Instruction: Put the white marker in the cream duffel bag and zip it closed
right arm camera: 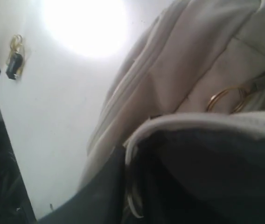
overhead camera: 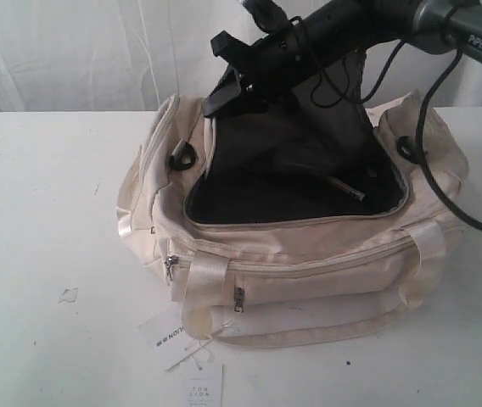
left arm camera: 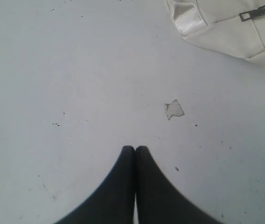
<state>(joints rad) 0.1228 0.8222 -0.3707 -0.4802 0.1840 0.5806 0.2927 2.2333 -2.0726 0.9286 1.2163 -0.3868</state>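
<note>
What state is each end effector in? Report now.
Left end effector: closed, holding nothing, over the table.
Right end effector: at the cream duffel bag's opening; nearly closed; whether it is opening or closing cannot be told.

We are looking at matt, soft cream cloth on the cream duffel bag [overhead camera: 309, 254], with straps [overhead camera: 203, 275] shining like satin, a grey metal zip pull [overhead camera: 238, 298] and dull dark lining [overhead camera: 249, 186]. Paper tags [overhead camera: 200, 386] are lying on a smooth, matt white table [overhead camera: 46, 212].
</note>
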